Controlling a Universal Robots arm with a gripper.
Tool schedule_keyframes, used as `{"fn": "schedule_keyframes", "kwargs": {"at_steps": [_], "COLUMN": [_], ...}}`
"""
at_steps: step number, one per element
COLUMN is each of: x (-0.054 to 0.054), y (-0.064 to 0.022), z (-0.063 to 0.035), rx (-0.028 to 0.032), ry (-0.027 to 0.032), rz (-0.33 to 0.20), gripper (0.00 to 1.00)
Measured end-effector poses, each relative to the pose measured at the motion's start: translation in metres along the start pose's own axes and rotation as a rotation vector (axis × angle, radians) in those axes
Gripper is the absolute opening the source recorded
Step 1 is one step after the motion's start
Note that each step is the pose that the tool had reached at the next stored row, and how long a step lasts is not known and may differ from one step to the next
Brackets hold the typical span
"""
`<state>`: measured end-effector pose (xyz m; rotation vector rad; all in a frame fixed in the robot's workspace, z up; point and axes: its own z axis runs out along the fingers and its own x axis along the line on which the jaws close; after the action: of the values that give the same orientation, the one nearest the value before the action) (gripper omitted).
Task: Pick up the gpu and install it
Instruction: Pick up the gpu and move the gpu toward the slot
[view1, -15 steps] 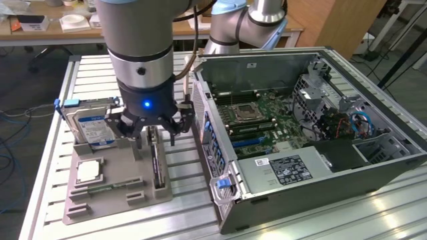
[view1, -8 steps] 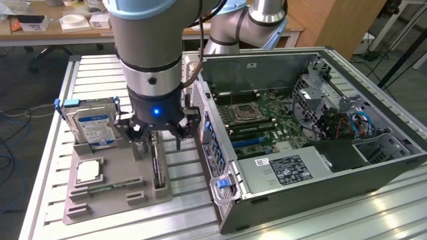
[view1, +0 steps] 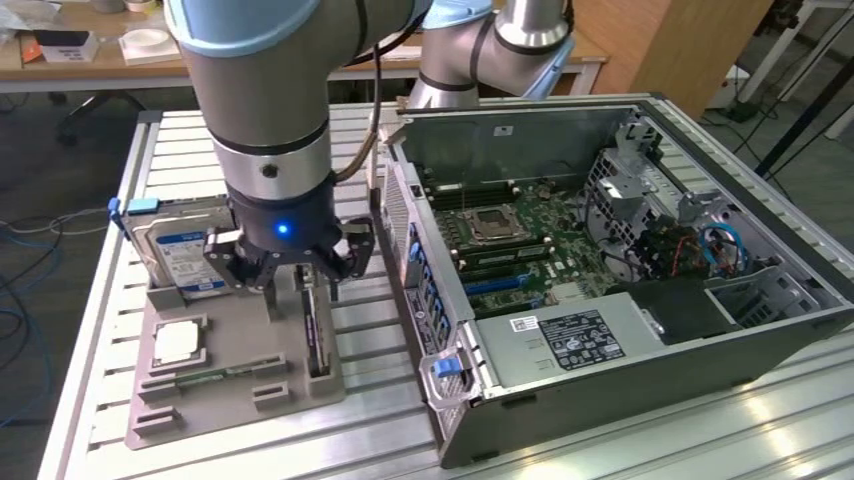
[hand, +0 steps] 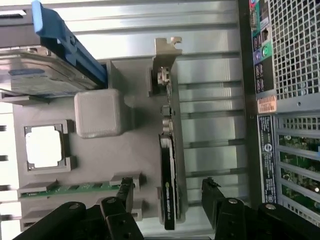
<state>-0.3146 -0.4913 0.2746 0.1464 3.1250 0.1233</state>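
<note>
While hanging wide open over the gpu (view1: 316, 340), the tool (view1: 291, 268) hides part of it.

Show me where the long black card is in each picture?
Exterior view: the gpu stands on edge in the gray holder, on the side nearest the computer case, just under the open jaws.
Wrist view: the gpu runs along the holder's edge beside the case, lined up with the gap between the jaws.
Shared landmark: the hard drive with its blue bracket, in the same holder.
</note>
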Motion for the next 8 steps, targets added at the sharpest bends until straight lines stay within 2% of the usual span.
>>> {"fn": "schedule_keyframes", "kwargs": {"at_steps": [3, 8], "x": [0.0, -0.001], "y": [0.0044, 0.0045], "z": [0.0037, 0.0129], "rx": [-0.0138, -0.0139], "ry": [0.0012, 0.0013], "rz": [0.0, -0.001], "gripper": [0.66, 0.66]}}
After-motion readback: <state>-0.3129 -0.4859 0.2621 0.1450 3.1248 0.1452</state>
